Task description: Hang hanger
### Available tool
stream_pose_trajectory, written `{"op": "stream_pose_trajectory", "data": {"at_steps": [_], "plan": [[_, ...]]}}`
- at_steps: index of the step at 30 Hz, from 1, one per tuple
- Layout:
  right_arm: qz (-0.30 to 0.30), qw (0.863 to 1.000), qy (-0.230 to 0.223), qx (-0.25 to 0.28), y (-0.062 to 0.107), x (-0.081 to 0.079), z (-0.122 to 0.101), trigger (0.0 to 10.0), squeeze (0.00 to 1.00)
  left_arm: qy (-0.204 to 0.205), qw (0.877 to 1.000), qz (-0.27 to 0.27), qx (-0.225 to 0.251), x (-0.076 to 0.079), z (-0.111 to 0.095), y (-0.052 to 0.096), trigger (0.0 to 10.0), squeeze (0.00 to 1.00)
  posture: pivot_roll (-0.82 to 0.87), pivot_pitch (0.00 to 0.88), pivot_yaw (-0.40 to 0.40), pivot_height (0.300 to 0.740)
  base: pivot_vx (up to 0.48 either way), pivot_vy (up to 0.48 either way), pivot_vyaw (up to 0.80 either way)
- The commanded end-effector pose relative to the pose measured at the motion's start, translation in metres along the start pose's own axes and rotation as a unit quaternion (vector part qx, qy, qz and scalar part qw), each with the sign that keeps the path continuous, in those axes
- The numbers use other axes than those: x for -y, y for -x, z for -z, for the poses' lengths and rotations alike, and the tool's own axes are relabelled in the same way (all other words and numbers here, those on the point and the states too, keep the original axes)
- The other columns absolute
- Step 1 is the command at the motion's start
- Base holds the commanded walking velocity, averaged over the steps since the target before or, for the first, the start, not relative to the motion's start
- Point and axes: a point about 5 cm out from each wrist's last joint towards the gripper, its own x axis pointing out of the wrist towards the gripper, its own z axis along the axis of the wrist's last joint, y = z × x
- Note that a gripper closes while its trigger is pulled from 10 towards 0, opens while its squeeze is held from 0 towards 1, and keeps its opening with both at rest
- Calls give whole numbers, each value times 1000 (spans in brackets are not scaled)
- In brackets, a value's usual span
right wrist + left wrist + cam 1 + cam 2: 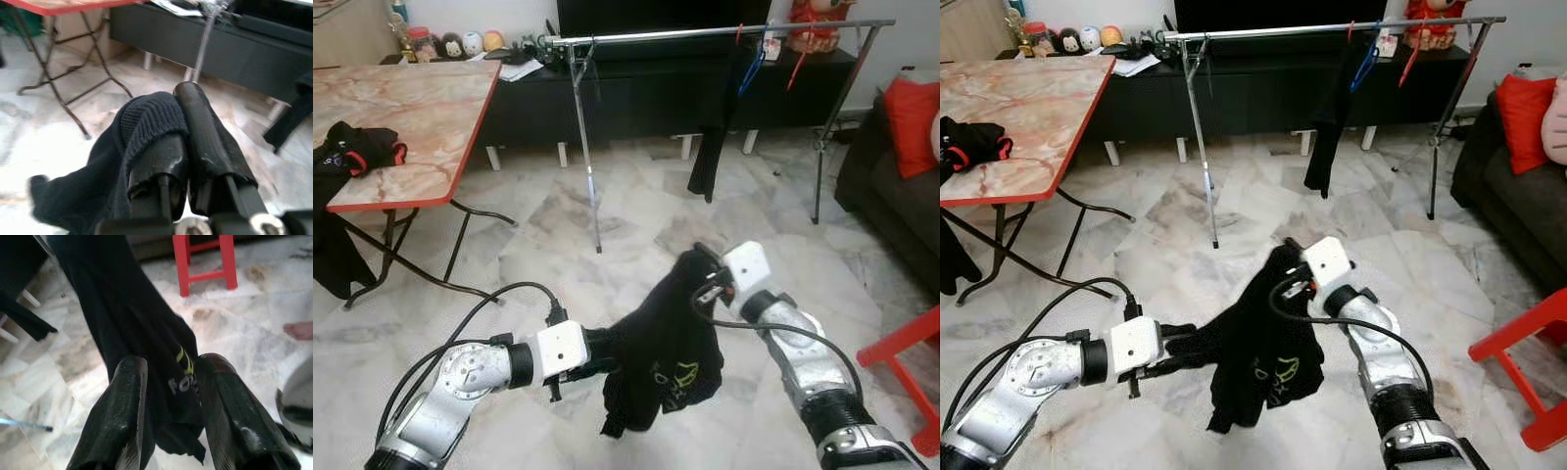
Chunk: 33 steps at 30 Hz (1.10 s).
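Only the right gripper is gripping a black T-shirt [664, 343] above marble floor.
Right gripper [188, 127] is pinching its ribbed collar; left gripper [171, 396] is open beside printed fabric; clothes rack [705, 34] standing at 12 o'clock.

Table [421, 108] left, rack [705, 34] ahead, sofa [891, 186] right.

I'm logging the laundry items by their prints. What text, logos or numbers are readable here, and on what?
Black garment, held by the right gripper: pale print beside a yellow-green mark; the left wrist view shows roughly "FOX", partly folded and blurred, not surely readable.
Papers and jars on the dark cabinet: too small to read.
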Motion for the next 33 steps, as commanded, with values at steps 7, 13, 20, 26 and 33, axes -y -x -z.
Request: {"op": "stream_pose_trajectory", "data": {"at_steps": [7,13,20,26,33], "plan": [[-28,1000,-2,7,5,-3,-3,0,0,-12,999,-31,11,-9,-5,-6,10000,1000,-12,4,-19,740,0,0,0],[-60,998,-4,8,10,-8,-3,0,0,-7,999,-37,14,-9,-5,-6,10000,1000,-9,3,-22,740,0,0,0],[-91,995,-2,35,9,-6,-21,0,0,-4,999,-34,20,-9,-6,-12,10000,1000,-18,0,-25,740,0,0,0],[-140,989,-6,55,12,-14,-33,0,0,-4,999,-46,19,-9,-4,-18,10000,455,-18,0,-25,740,0,0,0],[-187,980,-15,71,15,-27,-41,0,0,4,998,-56,26,-11,-6,-30,10000,0,-22,0,-26,740,0,0,0]]}}
